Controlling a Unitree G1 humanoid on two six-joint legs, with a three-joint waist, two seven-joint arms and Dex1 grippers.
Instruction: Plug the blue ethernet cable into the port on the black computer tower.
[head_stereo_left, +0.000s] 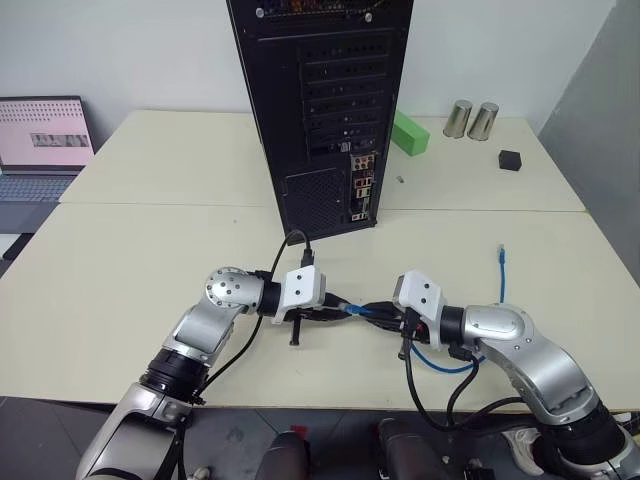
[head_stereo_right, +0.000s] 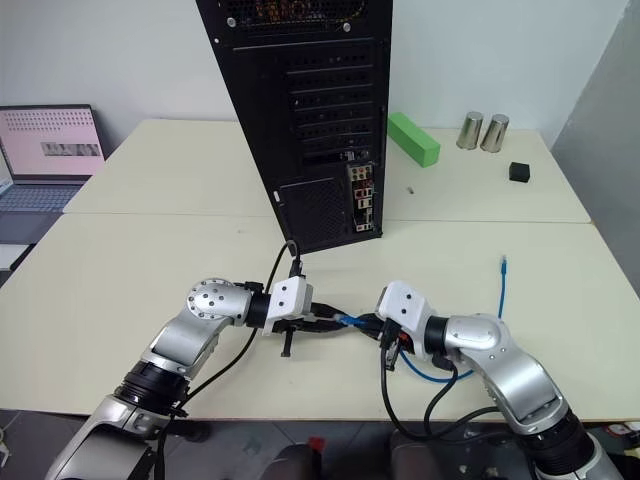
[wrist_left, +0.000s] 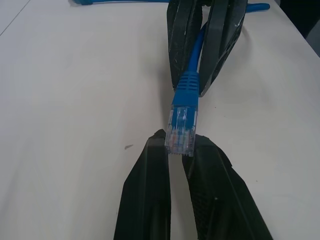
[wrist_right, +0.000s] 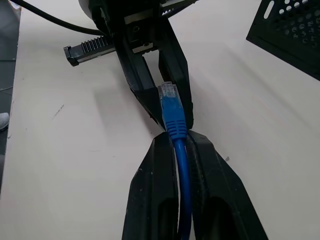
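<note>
left gripper (wrist_left: 181, 150): clenched on the clear plug of the blue ethernet cable (wrist_left: 186, 95), fingertips pinching the plug tip from both sides, low over the counter (head_stereo_left: 150, 260).
right gripper (wrist_right: 176, 137): clenched on the cable just behind the plug's blue boot; cord ran back between its two fingers.
handover zone: both grippers met nose to nose in front of the robot, plug bridged between them, near the front edge of the counter.
cable run: from the right gripper the cord looped under the right wrist, then trailed up the counter on the robot's right; far plug (head_stereo_left: 501, 250) lay loose on the surface, well apart from both grippers.
black computer tower (head_stereo_left: 320, 110): stood upright at mid-counter, rear face toward the robot, beyond the grippers.
port (head_stereo_left: 362, 190): somewhere in the multicoloured connector panel at the tower's lower right; exact socket too small to pick out. Nothing plugged in from the blue cable.
other items: green block (head_stereo_left: 410, 132), two metal cans (head_stereo_left: 470, 119), small black cube (head_stereo_left: 510, 160) on the far right; laptop (head_stereo_left: 40, 140) at far left.
</note>
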